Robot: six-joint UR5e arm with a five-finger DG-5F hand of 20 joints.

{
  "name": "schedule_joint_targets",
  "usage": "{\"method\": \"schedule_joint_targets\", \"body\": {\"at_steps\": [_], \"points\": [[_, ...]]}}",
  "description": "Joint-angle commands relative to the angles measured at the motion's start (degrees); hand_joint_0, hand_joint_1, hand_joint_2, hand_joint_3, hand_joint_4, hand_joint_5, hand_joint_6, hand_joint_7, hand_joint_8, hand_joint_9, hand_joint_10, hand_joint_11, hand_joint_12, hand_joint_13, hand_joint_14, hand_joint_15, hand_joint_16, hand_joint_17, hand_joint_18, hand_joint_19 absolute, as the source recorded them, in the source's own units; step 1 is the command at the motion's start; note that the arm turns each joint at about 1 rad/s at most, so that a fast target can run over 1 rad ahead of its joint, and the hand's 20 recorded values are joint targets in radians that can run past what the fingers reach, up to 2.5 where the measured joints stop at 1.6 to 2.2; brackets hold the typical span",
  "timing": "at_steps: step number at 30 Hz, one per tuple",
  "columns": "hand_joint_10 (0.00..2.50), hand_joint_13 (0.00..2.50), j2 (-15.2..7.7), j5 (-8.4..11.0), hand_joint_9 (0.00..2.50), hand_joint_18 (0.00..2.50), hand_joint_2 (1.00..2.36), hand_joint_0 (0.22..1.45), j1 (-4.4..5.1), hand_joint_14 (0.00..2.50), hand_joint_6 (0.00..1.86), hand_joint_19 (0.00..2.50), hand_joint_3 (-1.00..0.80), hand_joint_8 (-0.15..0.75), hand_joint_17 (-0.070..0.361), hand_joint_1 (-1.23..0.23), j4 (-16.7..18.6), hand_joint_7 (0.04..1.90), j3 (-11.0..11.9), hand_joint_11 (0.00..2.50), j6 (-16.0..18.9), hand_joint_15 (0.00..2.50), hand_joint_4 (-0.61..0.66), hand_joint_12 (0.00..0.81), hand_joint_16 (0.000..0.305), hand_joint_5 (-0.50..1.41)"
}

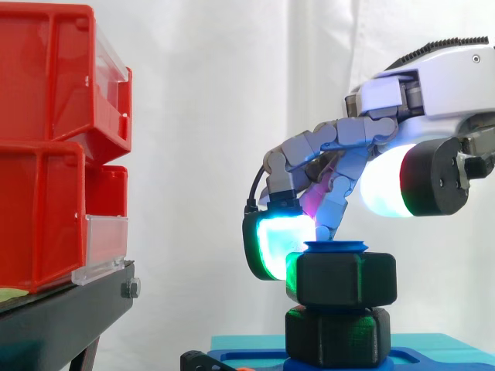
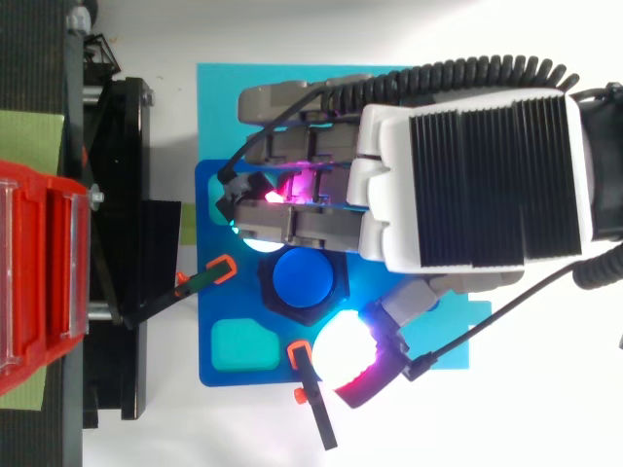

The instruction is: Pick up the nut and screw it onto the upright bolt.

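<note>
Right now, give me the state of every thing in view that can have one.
nut, threaded on the upright bolt, sitting level.
bolt, upright, its blue top showing just above the nut.
lower black hex piece, seated on the blue base, directly under the nut.
hand, low over the nut; grip unclear.
red bins, stacked on the black stand.

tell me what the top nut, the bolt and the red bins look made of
Top nut: probably matte black plastic, its faces dull with only soft glow reflections. Bolt: seemingly blue plastic, flat even colour. Red bins: glossy moulded plastic, light sheen on walls.
</note>
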Motion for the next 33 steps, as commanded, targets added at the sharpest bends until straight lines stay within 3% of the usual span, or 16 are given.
{"method": "schedule_joint_targets", "body": {"at_steps": [1, 14, 20, 24, 31, 33], "points": [[0.00, 0.75, 0.0, 0.00, 0.94, 0.43, 1.00, 0.53, -0.41, 0.00, 0.62, 0.00, -0.50, 0.255, 0.044, -0.22, -0.2, 1.29, 0.0, 0.00, 0.0, 0.00, 0.17, 0.213, 0.020, -0.01], [0.00, 0.80, 0.0, -0.09, 1.09, 0.46, 1.00, 0.53, -1.28, 0.00, 0.63, 0.00, -0.50, 0.256, 0.042, -0.21, -0.5, 1.24, 0.0, 0.00, 0.1, 0.00, 0.15, 0.205, 0.018, 0.02], [0.00, 0.80, 0.0, -0.36, 1.09, 0.46, 1.00, 0.53, -1.55, 0.00, 0.50, 0.00, -0.50, 0.260, 0.043, -0.21, -0.6, 1.45, 1.3, 0.00, 0.1, 0.00, 0.18, 0.207, 0.019, 0.03], [0.00, 0.79, 0.0, -0.97, 1.07, 0.46, 1.00, 0.53, -1.72, 0.00, 0.50, 0.00, -0.50, 0.260, 0.044, -0.21, -0.8, 1.33, 3.0, 0.00, 0.1, 0.00, 0.16, 0.208, 0.020, 0.00], [0.00, 0.79, 0.0, -1.67, 1.05, 0.45, 1.00, 0.52, -1.81, 0.00, 0.51, 0.00, -0.50, 0.256, 0.046, -0.21, -0.4, 1.14, 3.8, 0.00, 0.1, 0.00, 0.21, 0.212, 0.020, -0.04], [0.00, 0.78, 0.0, -1.67, 1.04, 0.45, 1.00, 0.52, -1.46, 0.00, 0.50, 0.00, -0.50, 0.254, 0.046, -0.21, -0.3, 1.07, 3.8, 0.00, 0.1, 0.00, 0.23, 0.211, 0.021, -0.05]]}}
